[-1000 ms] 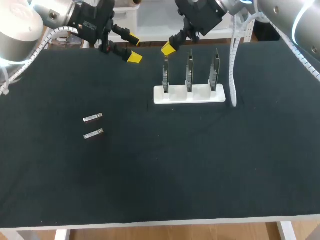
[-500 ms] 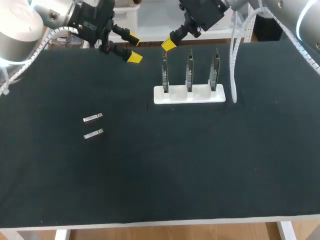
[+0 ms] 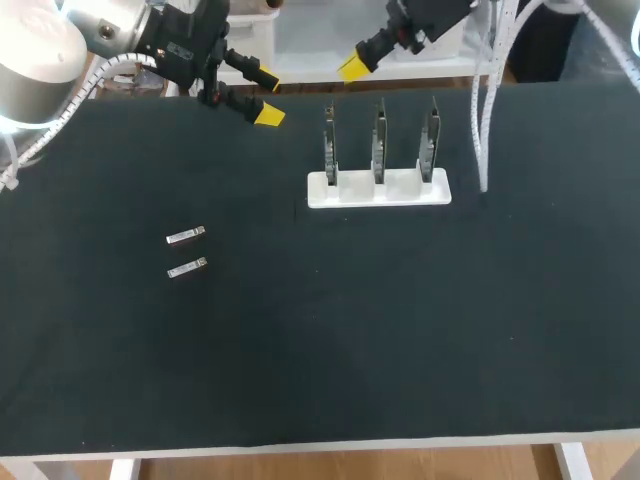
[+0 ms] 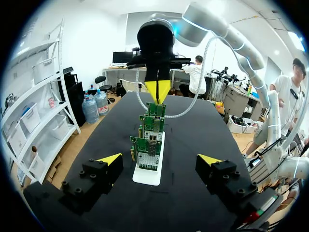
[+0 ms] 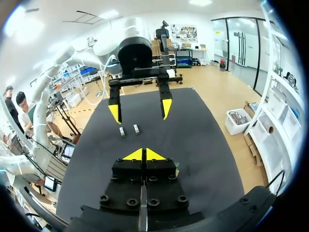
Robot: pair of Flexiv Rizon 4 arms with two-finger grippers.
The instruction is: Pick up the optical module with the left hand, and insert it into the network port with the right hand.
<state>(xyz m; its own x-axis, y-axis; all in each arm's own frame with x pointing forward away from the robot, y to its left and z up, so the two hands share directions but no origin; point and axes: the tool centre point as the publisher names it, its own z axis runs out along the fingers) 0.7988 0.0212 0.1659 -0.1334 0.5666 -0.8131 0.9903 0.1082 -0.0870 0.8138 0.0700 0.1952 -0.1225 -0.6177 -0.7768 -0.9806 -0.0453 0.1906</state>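
Two small silver optical modules (image 3: 186, 236) (image 3: 187, 268) lie side by side on the black table's left half; the right wrist view shows them (image 5: 122, 132) (image 5: 136, 129) far ahead, in front of my other arm. A white stand (image 3: 378, 190) holds three upright green network port boards (image 3: 378, 141), seen in a row (image 4: 147, 150) ahead of my left gripper (image 4: 159, 161). My left gripper (image 3: 261, 96) hangs open and empty over the table's back left. My right gripper (image 3: 354, 67) is shut with nothing in it, above the back edge behind the boards; its yellow tips (image 5: 144, 154) meet.
A white coiled cable (image 3: 486, 90) hangs from my right arm to the right of the stand. The black mat (image 3: 350, 330) covers the whole table, with its front edge near the view's bottom.
My right gripper has risen and drawn back to the right, away from the leftmost board toward the table's back edge. The left arm and both modules have stayed put.
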